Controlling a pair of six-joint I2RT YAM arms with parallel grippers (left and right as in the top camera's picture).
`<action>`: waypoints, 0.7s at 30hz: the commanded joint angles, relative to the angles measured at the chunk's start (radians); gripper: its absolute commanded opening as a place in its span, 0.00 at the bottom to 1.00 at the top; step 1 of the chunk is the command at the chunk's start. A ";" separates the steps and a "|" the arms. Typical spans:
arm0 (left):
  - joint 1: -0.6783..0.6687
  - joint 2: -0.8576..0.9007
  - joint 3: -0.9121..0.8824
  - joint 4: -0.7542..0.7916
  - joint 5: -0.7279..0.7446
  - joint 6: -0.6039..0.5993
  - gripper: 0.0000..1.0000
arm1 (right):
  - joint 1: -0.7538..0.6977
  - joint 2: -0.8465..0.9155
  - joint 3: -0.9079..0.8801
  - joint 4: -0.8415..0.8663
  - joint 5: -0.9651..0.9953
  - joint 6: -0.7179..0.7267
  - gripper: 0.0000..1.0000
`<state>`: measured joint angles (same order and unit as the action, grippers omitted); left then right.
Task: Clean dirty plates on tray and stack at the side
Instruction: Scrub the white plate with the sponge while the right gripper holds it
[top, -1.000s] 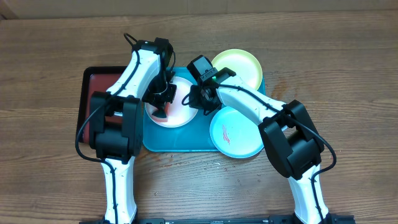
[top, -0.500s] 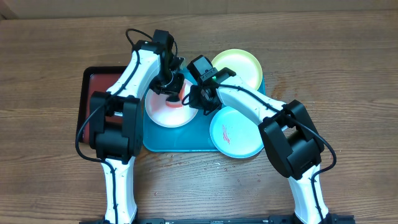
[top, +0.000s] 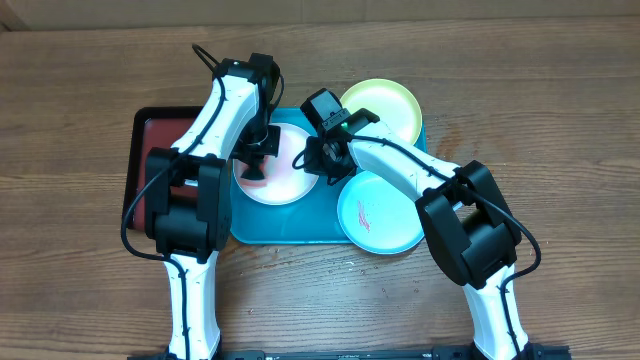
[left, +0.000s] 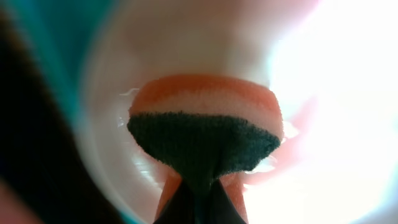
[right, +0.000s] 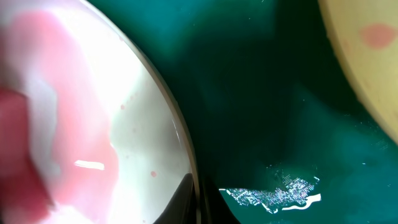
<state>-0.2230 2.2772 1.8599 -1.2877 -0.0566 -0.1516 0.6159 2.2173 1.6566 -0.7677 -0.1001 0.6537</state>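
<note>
A: Starting at left pincer (left: 198, 208). Shut?
B: Shut on sponge (left: 205, 134), orange with dark green scrub side. Held low over white plate (top: 290, 185); can't tell if touching.
A: And right pincer (right: 199, 202)?
B: Closed too, pinching white plate's right rim. Clearest from right wrist view.
A: Placing plates on the tray (top: 285, 228)?
B: White at left edge, smeared pink. Pale yellow-green plate (top: 385, 105) at far right corner, overhanging far edge, faint pink spot on it. Mint-aqua plate (top: 380, 215) at near right corner, overhanging near edge, red smear in middle.
A: Anything else around? Anything blocking?
B: Dark red tray (top: 140, 150) on table (top: 560, 120), just beside turquoise tray's left edge, partly hidden under left arm (top: 215, 120). White plate's far part covered by left arm and right arm (top: 400, 165).
</note>
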 joint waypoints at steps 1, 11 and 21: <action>-0.008 0.011 0.028 -0.003 0.271 0.177 0.04 | -0.001 0.018 -0.014 -0.001 0.012 -0.005 0.04; -0.008 0.012 0.027 0.123 0.263 0.165 0.04 | -0.001 0.018 -0.014 -0.005 0.028 -0.006 0.04; -0.007 0.011 0.028 0.133 -0.233 -0.163 0.04 | -0.001 0.018 -0.014 -0.005 0.032 -0.005 0.04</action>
<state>-0.2295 2.2784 1.8629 -1.1236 -0.0635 -0.1673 0.6159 2.2173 1.6566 -0.7692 -0.0975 0.6540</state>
